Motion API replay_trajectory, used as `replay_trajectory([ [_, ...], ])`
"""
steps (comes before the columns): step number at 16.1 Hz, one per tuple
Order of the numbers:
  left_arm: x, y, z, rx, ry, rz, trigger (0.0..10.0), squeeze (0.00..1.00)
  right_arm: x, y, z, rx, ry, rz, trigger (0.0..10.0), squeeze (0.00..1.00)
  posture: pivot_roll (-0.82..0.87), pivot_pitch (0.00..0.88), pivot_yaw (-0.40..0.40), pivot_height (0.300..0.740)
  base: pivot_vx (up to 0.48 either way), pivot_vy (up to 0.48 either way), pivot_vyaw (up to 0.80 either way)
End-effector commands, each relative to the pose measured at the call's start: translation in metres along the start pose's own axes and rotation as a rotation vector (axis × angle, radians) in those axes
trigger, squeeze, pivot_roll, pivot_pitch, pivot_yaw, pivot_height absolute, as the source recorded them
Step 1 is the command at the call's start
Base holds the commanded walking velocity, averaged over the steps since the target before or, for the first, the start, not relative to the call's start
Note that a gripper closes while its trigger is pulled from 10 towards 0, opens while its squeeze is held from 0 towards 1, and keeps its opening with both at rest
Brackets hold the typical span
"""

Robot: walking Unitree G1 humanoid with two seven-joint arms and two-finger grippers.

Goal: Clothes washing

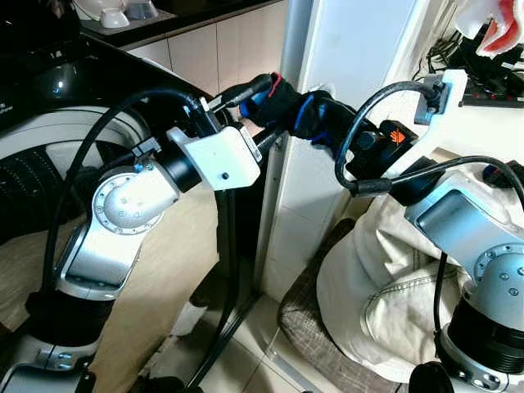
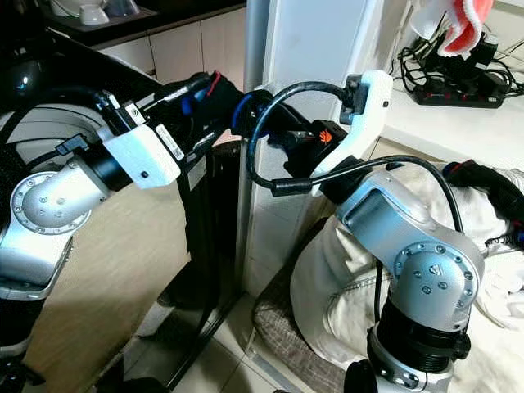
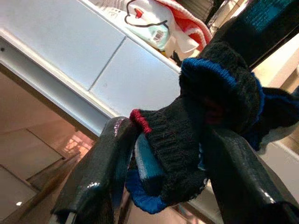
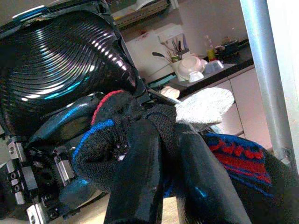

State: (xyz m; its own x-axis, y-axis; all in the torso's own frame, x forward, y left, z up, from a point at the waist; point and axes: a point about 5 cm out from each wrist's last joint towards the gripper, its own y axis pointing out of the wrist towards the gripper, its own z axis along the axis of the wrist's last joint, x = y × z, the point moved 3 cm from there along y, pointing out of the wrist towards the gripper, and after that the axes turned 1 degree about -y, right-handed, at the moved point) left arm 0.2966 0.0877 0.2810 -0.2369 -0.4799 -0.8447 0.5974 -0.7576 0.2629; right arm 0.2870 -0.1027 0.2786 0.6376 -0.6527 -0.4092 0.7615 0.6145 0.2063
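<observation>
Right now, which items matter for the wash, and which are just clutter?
Job:
socks, gripped by right pincer
washer
laundry pile

Clutter:
power strip
dishes
cabinet

Both silver arms reach up and meet in front of a white cabinet (image 2: 327,49). The right gripper (image 2: 262,115) grips a dark sock (image 2: 219,97) with red and blue trim, held in the air between the left gripper's open fingers. Behind the left arm sits a washer (image 2: 49,106). Below the right arm, pale clothes (image 2: 344,278) are heaped on a cushioned seat. A power strip (image 2: 458,97) lies on the counter.
</observation>
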Motion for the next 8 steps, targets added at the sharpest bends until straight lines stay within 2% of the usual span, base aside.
replay_trajectory([
  [1,-0.0056,0.0041,0.0037,0.016,0.041,0.015,4.8,0.0,-0.0049,0.0002,0.0036,0.009,-0.008,0.024,10.0,0.0,-0.02,0.0,-0.055,0.74,0.0,0.0,0.0],
  [2,-0.0047,0.0042,0.0033,0.017,0.045,0.01,5.7,0.0,-0.0053,0.0004,0.0035,0.009,-0.004,0.027,10.0,0.0,-0.02,0.0,-0.056,0.74,0.0,0.0,0.0],
  [3,-0.0036,0.004,0.0027,0.016,0.053,0.003,4.1,0.0,-0.0057,0.0007,0.0034,0.008,-0.003,0.03,10.0,0.0,-0.02,0.0,-0.056,0.74,0.0,0.0,0.0],
  [4,-0.0032,0.0039,0.0024,0.016,0.056,0.001,3.1,0.0,-0.0059,0.0009,0.0034,0.008,-0.003,0.031,10.0,0.0,-0.02,0.0,-0.055,0.74,0.0,0.0,0.0],
  [5,-0.0026,0.004,0.0021,0.018,0.058,0.001,0.0,0.0,-0.0065,0.001,0.0031,0.007,-0.002,0.034,10.0,0.0,-0.02,0.0,-0.057,0.74,0.0,0.0,0.0],
  [8,-0.002,0.0046,0.0023,0.023,0.058,0.007,0.0,0.0,-0.0072,0.0011,0.0025,0.003,-0.001,0.038,10.0,0.0,-0.02,0.0,-0.057,0.74,0.0,0.0,0.0],
])
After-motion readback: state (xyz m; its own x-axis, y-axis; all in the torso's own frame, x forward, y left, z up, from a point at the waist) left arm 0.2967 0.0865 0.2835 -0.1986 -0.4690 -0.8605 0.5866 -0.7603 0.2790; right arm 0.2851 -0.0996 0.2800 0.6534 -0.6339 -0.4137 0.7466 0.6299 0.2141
